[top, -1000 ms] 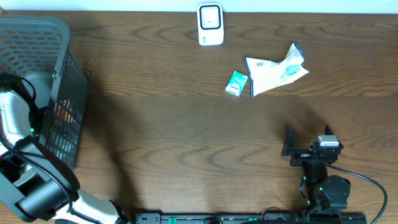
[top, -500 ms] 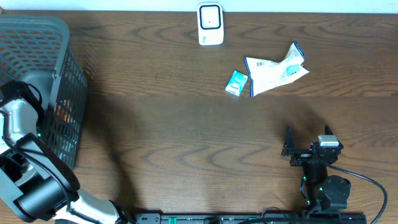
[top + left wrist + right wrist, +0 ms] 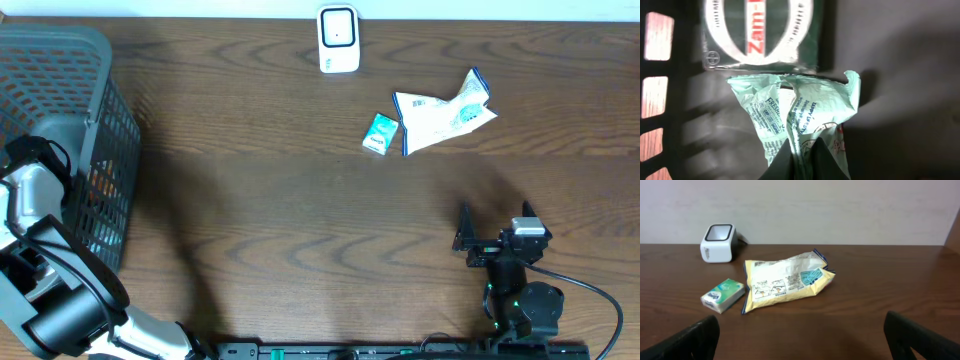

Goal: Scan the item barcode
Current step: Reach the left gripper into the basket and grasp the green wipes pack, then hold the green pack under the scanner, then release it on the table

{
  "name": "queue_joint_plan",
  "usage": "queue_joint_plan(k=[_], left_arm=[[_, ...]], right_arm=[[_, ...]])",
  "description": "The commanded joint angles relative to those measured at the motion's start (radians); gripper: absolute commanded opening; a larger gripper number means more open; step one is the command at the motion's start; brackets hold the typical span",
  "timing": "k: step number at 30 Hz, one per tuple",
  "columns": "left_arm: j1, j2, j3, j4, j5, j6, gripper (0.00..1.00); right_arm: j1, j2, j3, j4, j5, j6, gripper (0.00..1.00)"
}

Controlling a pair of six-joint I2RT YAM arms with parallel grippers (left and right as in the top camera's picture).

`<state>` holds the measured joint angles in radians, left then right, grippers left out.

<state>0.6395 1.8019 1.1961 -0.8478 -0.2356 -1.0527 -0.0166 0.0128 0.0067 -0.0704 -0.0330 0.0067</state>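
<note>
L gripper (image 3: 802, 150): we see it clenched on pale-green packet (image 3: 795, 107), in basket (image 3: 108, 125).
Blocking: green Zam box (image 3: 760, 35) touching packet.
R gripper (image 3: 496, 212): spread, empty, far right of basket.
Scanner (image 3: 338, 40): also right of basket.

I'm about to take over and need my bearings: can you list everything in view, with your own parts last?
table: one, dark brown wood, under everything
basket: one, grey mesh, left end of the table
scanner: one, white, far edge, centre
snack bag: one, yellow and white with blue trim, lying flat right of centre
small teal pack: one, teal and white, just left of the snack bag
pale green packet: one, crinkled, inside the basket
dark green box: one, red and white lettering, inside the basket, behind the packet
left gripper: one, dark, down in the basket, jaws shut on the pale green packet
right gripper: one, black, near edge on the right, jaws open, holding nothing
</note>
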Motion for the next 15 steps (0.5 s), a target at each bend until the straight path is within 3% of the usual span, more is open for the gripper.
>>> queue_joint_plan(k=[1, 8, 15], left_arm=[[-0.001, -0.07, 0.072, -0.002, 0.092, 0.107, 0.08], [-0.001, -0.325, 0.192, 0.022, 0.146, 0.107, 0.08], [-0.005, -0.615, 0.218, 0.142, 0.163, 0.106, 0.08]], right_arm=[[-0.005, -0.003, -0.001, -0.004, -0.003, 0.003, 0.99], [-0.005, -0.003, -0.001, -0.004, -0.003, 0.003, 0.99], [-0.005, -0.003, -0.001, -0.004, -0.003, 0.003, 0.99]])
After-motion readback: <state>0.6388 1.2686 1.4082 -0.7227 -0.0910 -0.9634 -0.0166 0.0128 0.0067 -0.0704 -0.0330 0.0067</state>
